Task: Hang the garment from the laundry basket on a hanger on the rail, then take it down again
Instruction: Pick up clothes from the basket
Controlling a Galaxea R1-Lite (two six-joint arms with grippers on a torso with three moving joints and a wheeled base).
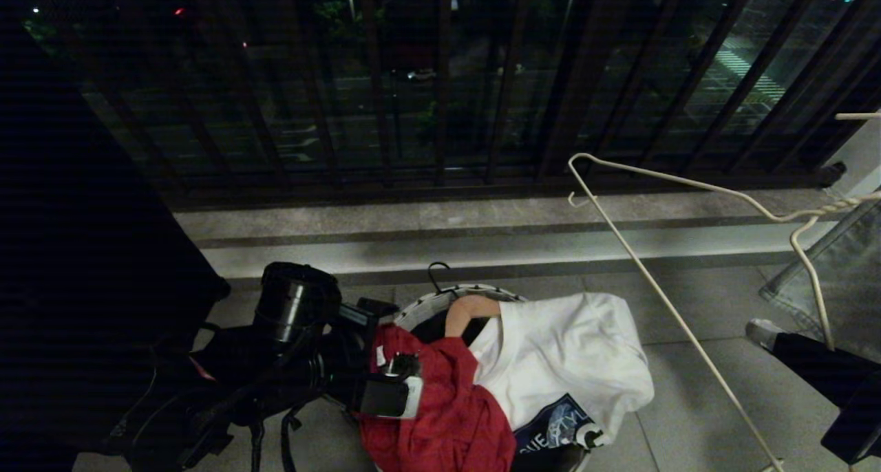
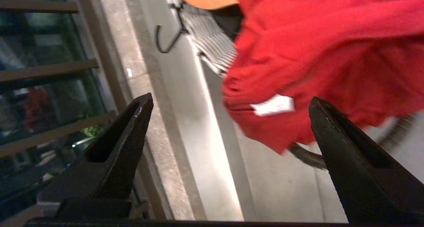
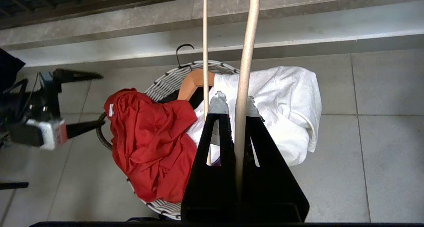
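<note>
The red garment (image 1: 447, 410) (image 3: 145, 144) lies crumpled over the near-left rim of the laundry basket (image 1: 420, 307) (image 3: 165, 81). My left gripper (image 1: 392, 345) (image 2: 230, 98) is open at the garment's collar. The collar's white label sits between the spread fingers, which touch no cloth. My right gripper (image 3: 235, 101) (image 1: 764, 333) is shut on the white wire hanger (image 1: 661, 300) (image 3: 245, 55) and holds it up to the right of the basket. No clothes rail is in view.
A white T-shirt (image 1: 571, 355) drapes over the basket's right side, on a wooden hanger (image 1: 471, 310) with a black hook (image 1: 437, 276). Behind the basket a stone step (image 1: 482, 245) runs under dark window bars (image 1: 440, 114). Grey cloth (image 1: 833, 272) hangs at the far right.
</note>
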